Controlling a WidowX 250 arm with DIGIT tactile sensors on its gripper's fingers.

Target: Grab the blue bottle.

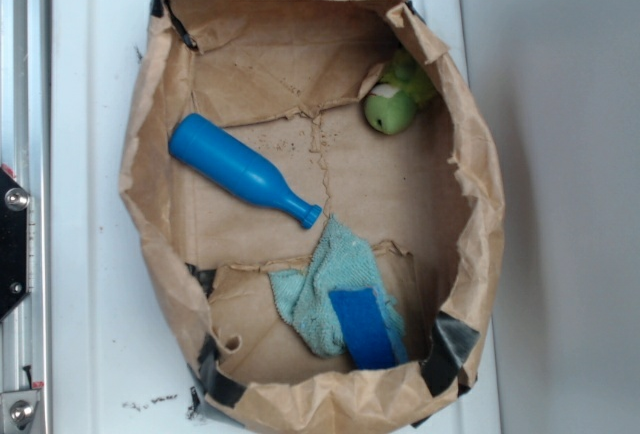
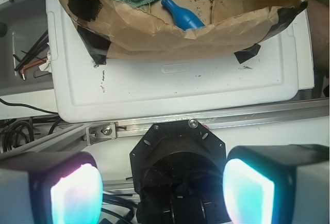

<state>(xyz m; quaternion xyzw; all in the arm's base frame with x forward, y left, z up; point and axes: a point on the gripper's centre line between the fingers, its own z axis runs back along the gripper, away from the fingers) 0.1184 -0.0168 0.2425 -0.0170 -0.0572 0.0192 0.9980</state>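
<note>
The blue bottle (image 1: 241,170) is seen lying on its side on the floor of a brown paper box (image 1: 150,204), its neck pointed at a teal cloth (image 1: 335,289) just beside it. A green plush (image 1: 393,102) is tucked in a far corner. The gripper (image 2: 162,188) is held outside the box, beside a white tray (image 2: 180,87), fingers (image 2: 77,193) spread wide and empty.

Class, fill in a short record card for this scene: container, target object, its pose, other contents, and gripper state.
container: brown paper bag, open, walls rolled down, on a white surface
target: blue bottle
pose: lying on its side on the bag floor, neck towards the teal cloth
other contents: green plush toy in a corner
gripper: open, outside the bag, holding nothing
</note>
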